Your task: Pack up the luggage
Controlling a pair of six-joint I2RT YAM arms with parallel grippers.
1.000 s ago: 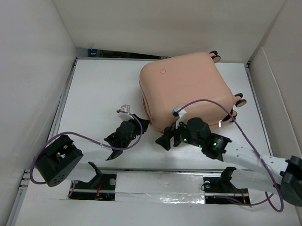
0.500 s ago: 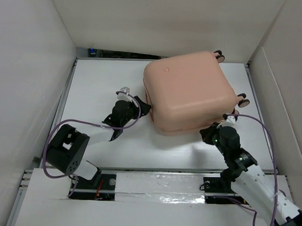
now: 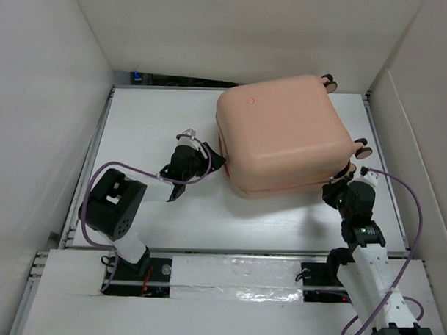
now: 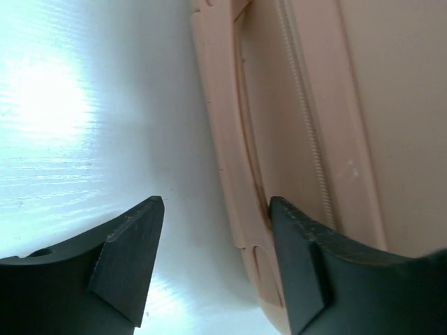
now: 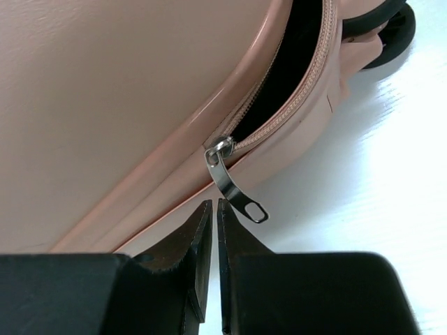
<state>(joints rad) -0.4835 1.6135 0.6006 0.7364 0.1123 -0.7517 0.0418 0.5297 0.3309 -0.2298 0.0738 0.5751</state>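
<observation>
The peach-pink luggage (image 3: 283, 136) lies flat on the white table, wheels (image 3: 363, 150) at its right side. My left gripper (image 3: 209, 161) is open at the luggage's left edge; in the left wrist view one finger rests against the shell's rim (image 4: 230, 139), the other over bare table, with my left gripper (image 4: 216, 209) holding nothing. My right gripper (image 3: 334, 192) is at the front right corner. In the right wrist view it (image 5: 214, 204) is shut just below the metal zipper pull (image 5: 234, 185), which hangs free beside the fingertips. Past the pull the zip gapes, showing black lining (image 5: 300, 63).
Tall white walls (image 3: 50, 95) close in the table on the left, back and right. A taped rail (image 3: 234, 274) with the arm bases runs along the near edge. A caster wheel (image 5: 387, 28) sits close beyond the right gripper.
The luggage has slid back and to the right. My left gripper opened and followed its left edge. My right arm swung from the front left to the front right corner and shut.
</observation>
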